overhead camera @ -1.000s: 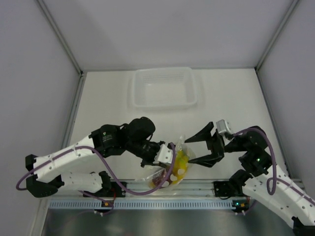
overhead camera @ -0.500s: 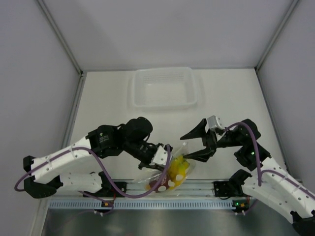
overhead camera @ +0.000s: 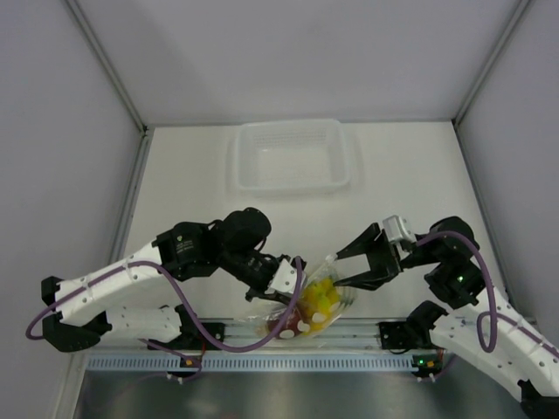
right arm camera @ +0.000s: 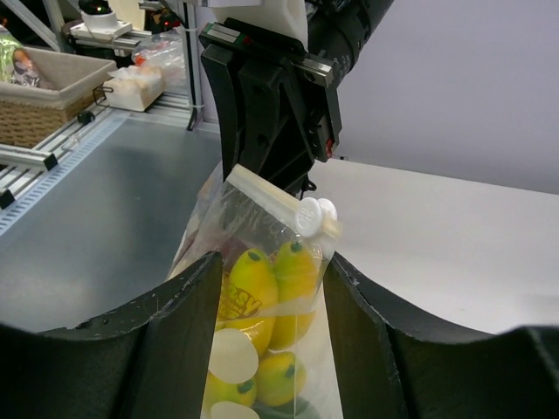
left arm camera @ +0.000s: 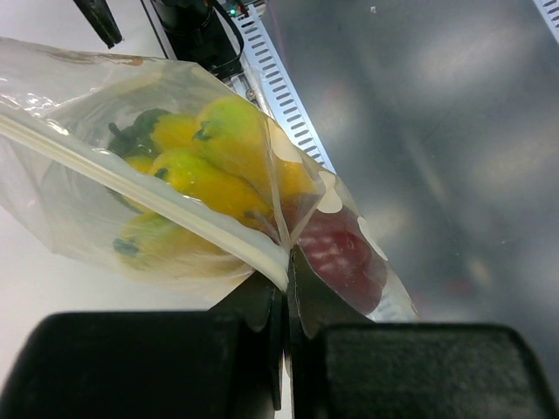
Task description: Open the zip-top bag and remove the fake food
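One zip-top bag (overhead camera: 307, 304), clear with white dots, hung at the lower centre of the top view, over the near edge of the white surface (overhead camera: 410, 175). Inside it lay one yellow banana bunch (overhead camera: 320, 295), one dark red fruit (overhead camera: 283, 324) and a green piece (left arm camera: 131, 136) that was largely hidden. A brownish mark on the bunch was too blurred to read. One white slider (right arm camera: 313, 216) sat on the zip strip. The left end effector (left arm camera: 286, 262) was clamped on that strip, fingers together. The right end effector (right arm camera: 271, 262) stood with its fingers apart, one on each side of the bag. One translucent tray (overhead camera: 288, 125) sat well apart, at upper centre.
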